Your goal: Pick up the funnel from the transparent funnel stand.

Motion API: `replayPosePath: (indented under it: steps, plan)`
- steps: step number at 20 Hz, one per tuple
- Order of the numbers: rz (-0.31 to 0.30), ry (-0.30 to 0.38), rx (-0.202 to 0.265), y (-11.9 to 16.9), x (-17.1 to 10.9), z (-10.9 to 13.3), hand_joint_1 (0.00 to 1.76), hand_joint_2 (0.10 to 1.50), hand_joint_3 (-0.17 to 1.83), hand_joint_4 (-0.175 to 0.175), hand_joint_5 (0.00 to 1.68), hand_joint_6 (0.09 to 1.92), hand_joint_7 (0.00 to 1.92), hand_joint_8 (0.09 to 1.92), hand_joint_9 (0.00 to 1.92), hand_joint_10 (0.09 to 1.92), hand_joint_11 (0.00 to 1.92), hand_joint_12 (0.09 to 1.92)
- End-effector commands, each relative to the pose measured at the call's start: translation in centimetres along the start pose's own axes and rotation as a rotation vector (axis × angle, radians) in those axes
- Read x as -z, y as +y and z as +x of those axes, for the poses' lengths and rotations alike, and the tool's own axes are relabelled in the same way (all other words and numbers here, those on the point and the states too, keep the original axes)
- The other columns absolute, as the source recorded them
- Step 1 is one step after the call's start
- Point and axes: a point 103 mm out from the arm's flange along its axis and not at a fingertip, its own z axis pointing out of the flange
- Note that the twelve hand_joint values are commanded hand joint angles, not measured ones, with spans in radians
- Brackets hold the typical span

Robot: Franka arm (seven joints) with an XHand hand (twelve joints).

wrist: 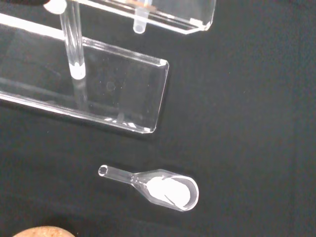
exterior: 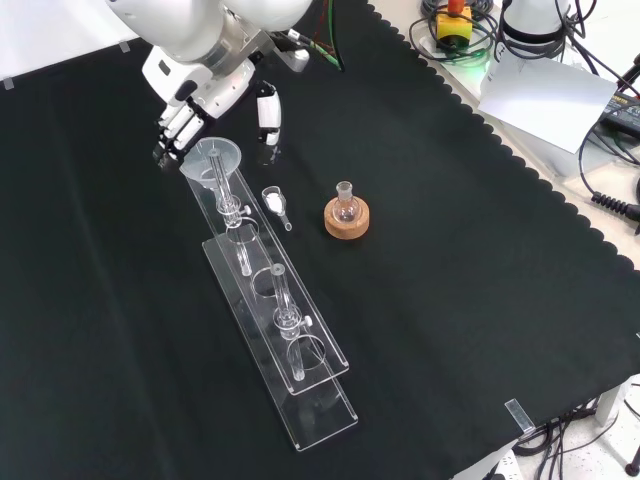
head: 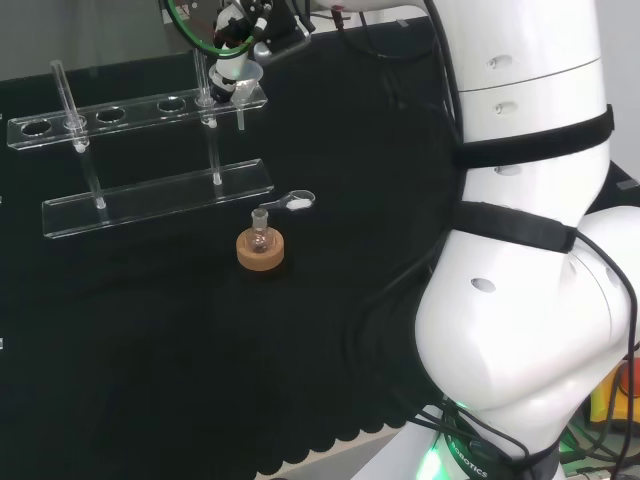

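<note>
While hovering, the hand [exterior: 183, 125] seemingly touches the funnel [exterior: 213, 160].

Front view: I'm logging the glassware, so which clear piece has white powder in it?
The small glass scoop lying flat on the cloth beside the funnel stand, with white powder in its bowl. The little flask stands upright in its cork ring.

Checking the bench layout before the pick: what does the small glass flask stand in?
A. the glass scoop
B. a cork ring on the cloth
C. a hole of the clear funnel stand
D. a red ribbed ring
B: in the front view the small flask sits upright in a cork ring on the cloth, apart from the clear funnel stand.
</note>
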Motion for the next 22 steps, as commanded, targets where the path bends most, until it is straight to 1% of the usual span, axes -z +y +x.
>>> replayPosePath:
  steps: [1,3,8,10,11,14,19,22]
  plan:
    - [0.007,-0.028,0.029,0.56,0.24,-0.02,0.58,0.72,0.31,0.014,0.02,0.09,0.00,0.30,0.02,0.97,0.57,1.41]
    - [0.023,-0.044,0.020,0.68,0.41,0.61,0.58,0.72,0.32,0.023,0.02,0.09,0.00,0.29,0.01,0.98,0.58,1.40]
    - [0.053,-0.068,0.015,1.01,0.36,0.36,0.58,0.71,0.33,0.031,0.02,0.09,0.00,0.27,0.00,0.98,0.59,1.40]
    - [0.052,-0.071,0.040,1.11,0.31,0.33,0.59,0.71,0.33,0.033,0.03,0.09,0.00,0.26,0.00,0.99,0.59,1.40]
    - [0.053,-0.076,0.039,1.18,0.26,0.22,0.59,0.71,0.33,0.034,0.03,0.09,0.00,0.26,0.00,0.99,0.59,1.40]
    - [0.051,-0.096,0.022,1.25,0.23,0.04,0.60,0.70,0.34,0.037,0.04,0.09,0.00,0.28,0.02,0.99,0.59,1.40]
    - [0.045,-0.108,-0.004,1.11,0.29,0.05,0.63,0.70,0.35,0.039,0.06,0.09,0.00,0.33,0.04,0.98,0.60,1.39]
    - [0.045,-0.111,-0.008,1.08,0.30,0.14,0.65,0.70,0.36,0.039,0.07,0.09,0.00,0.35,0.06,0.97,0.61,1.39]
